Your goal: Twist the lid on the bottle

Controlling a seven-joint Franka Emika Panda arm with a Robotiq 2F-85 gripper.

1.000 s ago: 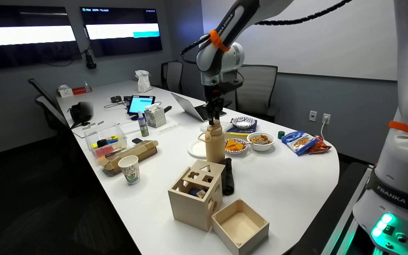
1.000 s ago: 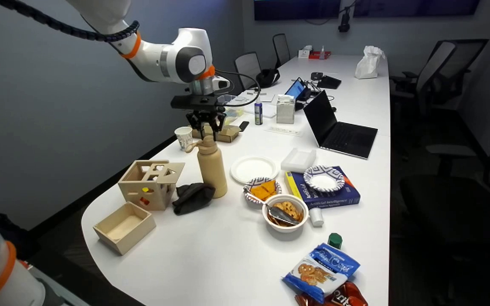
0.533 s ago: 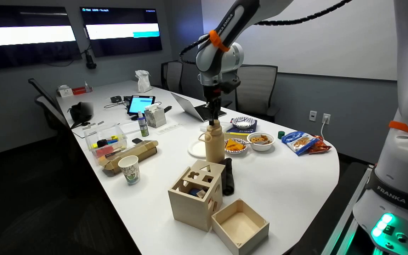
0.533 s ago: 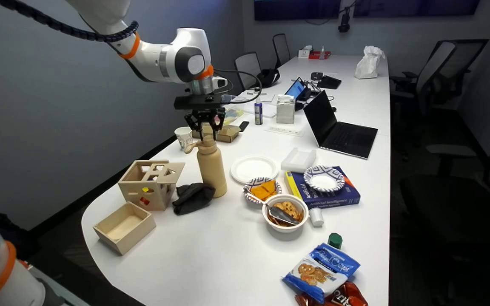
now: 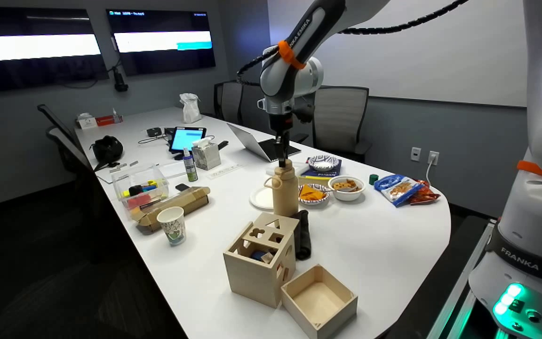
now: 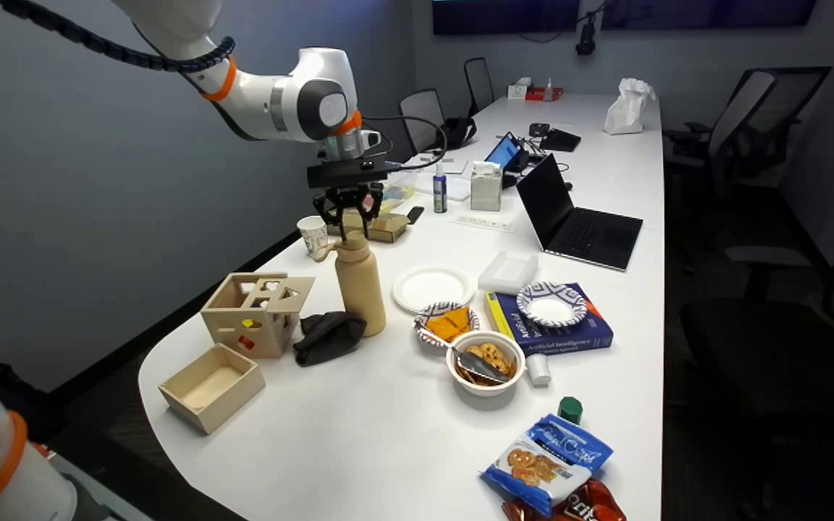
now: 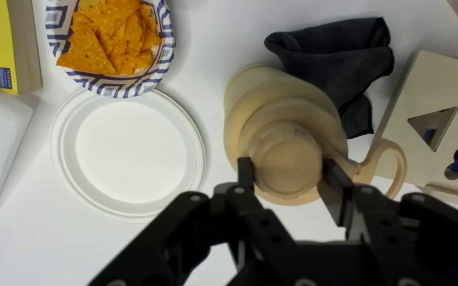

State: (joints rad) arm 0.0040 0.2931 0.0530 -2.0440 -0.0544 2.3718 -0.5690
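Observation:
The cream bottle (image 6: 360,293) stands upright on the white table, and it also shows in an exterior view (image 5: 285,197). In the wrist view the bottle (image 7: 239,89) is seen from above, with its loop handle pointing right. The small round cream lid (image 7: 289,171) sits on top of the bottle. My gripper (image 7: 287,163) points straight down over it. Its black fingers lie against opposite sides of the lid and are shut on it. In both exterior views the gripper's fingertips (image 6: 354,234) reach the lid. The threads under the lid are hidden.
A black cloth (image 6: 330,339) lies against the bottle's base. A wooden shape box (image 5: 260,263) and an open wooden tray (image 5: 320,301) stand close by. A white plate (image 7: 129,151), a bowl of chips (image 7: 111,85) and a bowl of crackers (image 6: 486,387) are on the other side.
My gripper has turned about its vertical axis while staying on the lid; the wrist camera mount and cable have swung round. The bottle stands in nearly the same place.

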